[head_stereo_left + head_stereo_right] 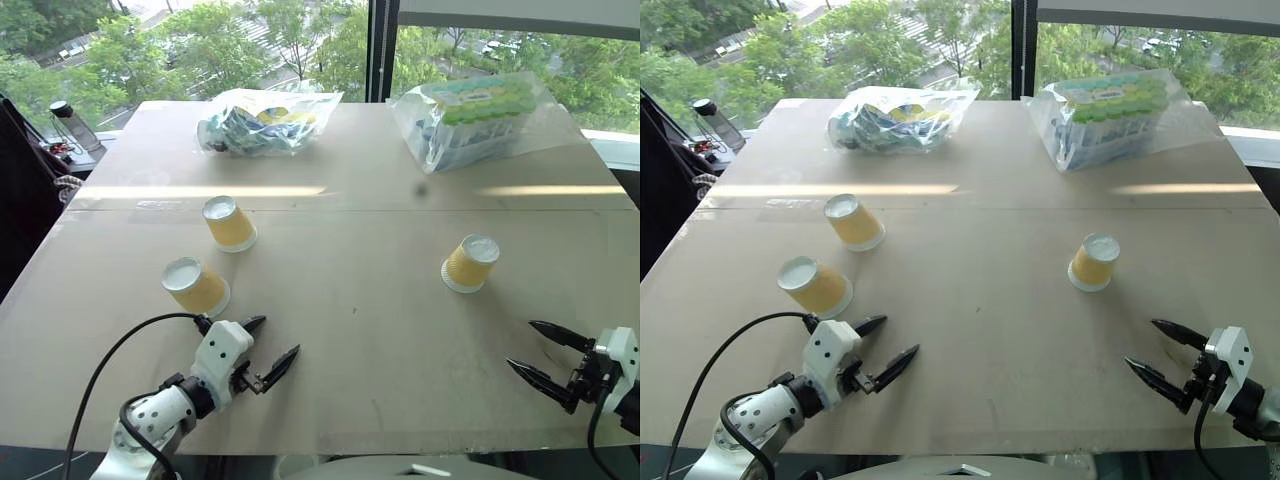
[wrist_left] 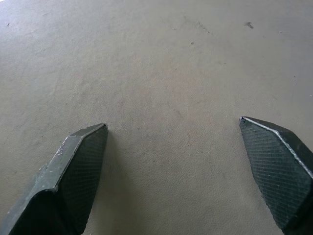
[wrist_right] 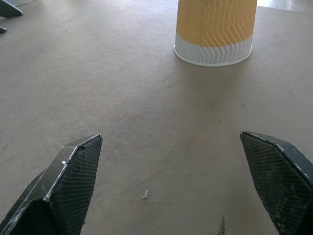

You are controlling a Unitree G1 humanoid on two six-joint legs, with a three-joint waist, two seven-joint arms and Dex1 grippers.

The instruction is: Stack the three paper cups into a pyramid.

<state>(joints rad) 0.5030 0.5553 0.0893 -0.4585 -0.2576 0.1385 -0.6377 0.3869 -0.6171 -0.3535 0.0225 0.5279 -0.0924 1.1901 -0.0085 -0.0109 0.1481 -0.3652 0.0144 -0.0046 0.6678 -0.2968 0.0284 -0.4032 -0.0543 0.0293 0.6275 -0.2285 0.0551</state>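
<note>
Both black two-fingered grippers, left gripper and right gripper, gape wide, empty, above the tan table; nearest yellow-orange paper cups stand just beyond them.

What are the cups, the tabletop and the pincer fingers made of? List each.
Cups: apparently paper, matte yellow with embossed wavy ribbing and a white rim band.
Tabletop: probably fibreboard or similar, dull tan, lightly scuffed, no visible grain.
Pincer fingers: black, crosshatch-textured pads, perhaps rubber or plastic.

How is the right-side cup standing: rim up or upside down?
Upside down. The cup rests on its wide white rim with the closed base on top; the right wrist view shows that rim flat on the table.
</note>
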